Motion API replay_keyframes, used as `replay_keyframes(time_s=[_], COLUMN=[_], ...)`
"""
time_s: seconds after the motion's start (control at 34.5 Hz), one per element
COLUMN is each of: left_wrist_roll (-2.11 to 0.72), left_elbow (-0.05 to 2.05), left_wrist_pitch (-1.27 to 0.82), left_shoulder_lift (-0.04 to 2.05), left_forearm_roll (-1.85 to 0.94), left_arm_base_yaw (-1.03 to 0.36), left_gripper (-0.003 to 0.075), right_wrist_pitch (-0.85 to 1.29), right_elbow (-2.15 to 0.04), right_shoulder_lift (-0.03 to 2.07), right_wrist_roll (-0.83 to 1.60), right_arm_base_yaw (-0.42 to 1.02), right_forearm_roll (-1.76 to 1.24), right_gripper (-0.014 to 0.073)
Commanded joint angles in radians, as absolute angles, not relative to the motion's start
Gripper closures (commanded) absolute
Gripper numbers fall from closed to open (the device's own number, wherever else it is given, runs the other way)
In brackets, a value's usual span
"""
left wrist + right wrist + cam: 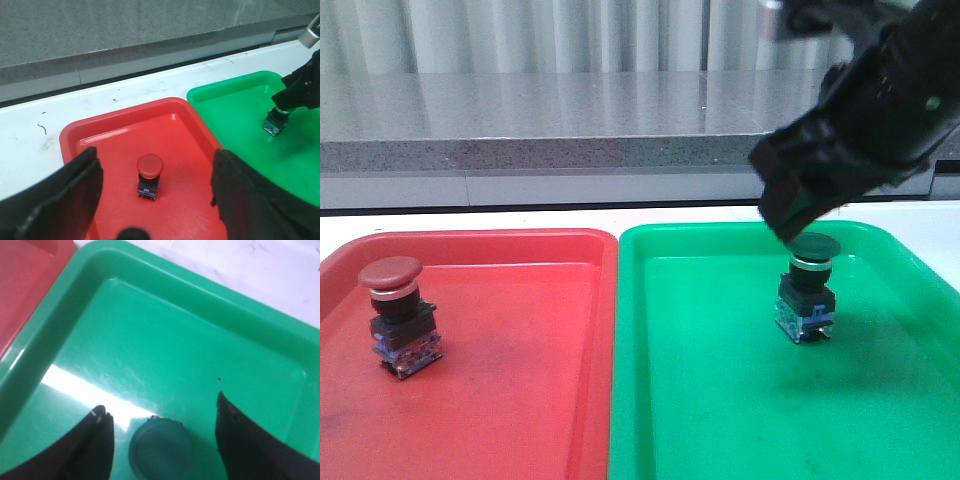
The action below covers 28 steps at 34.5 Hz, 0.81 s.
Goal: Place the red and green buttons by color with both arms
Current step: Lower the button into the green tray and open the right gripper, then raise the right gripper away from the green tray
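The right arm reached down from the far right, its tool spread wide with the fingers apart. The left tool also stood wide open, showing only in its own wrist view.

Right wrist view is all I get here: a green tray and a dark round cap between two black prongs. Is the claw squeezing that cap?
Observer: No. The right claw is open, its prongs apart from the green button, which stands upright in the green tray.
Operator: Where's the red one?
Observer: The red button stands upright in the red tray.
Operator: And the other arm?
Observer: The left claw is open above the red tray, holding nothing.
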State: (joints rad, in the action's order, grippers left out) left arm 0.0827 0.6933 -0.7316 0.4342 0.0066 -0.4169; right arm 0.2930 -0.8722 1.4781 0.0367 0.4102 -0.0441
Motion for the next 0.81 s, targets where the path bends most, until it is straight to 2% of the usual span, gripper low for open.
replay_keyframes(time_s=[0.0, 0.35, 0.78], left_wrist_roll=[0.085, 0.085, 0.085], left_elbow=[0.721, 0.721, 0.721], left_wrist_pitch=[-0.657, -0.657, -0.657], left_shoulder_lift=[0.442, 0.442, 0.442], left_forearm_roll=[0.000, 0.000, 0.000], left_arm_base_yaw=[-0.427, -0.427, -0.427], left_gripper=[0.0260, 0.0260, 0.0260], right_wrist_pitch=[0.285, 0.591, 0.730], right_elbow=[-0.908, -0.887, -0.664], right_shoulder_lift=[1.367, 1.047, 0.546], right_wrist_roll=[0.047, 0.047, -0.019], right_arm_base_yaw=[0.411, 0.411, 0.411], right_forearm_roll=[-0.039, -0.018, -0.017], right_gripper=[0.0125, 0.0127, 0.0127])
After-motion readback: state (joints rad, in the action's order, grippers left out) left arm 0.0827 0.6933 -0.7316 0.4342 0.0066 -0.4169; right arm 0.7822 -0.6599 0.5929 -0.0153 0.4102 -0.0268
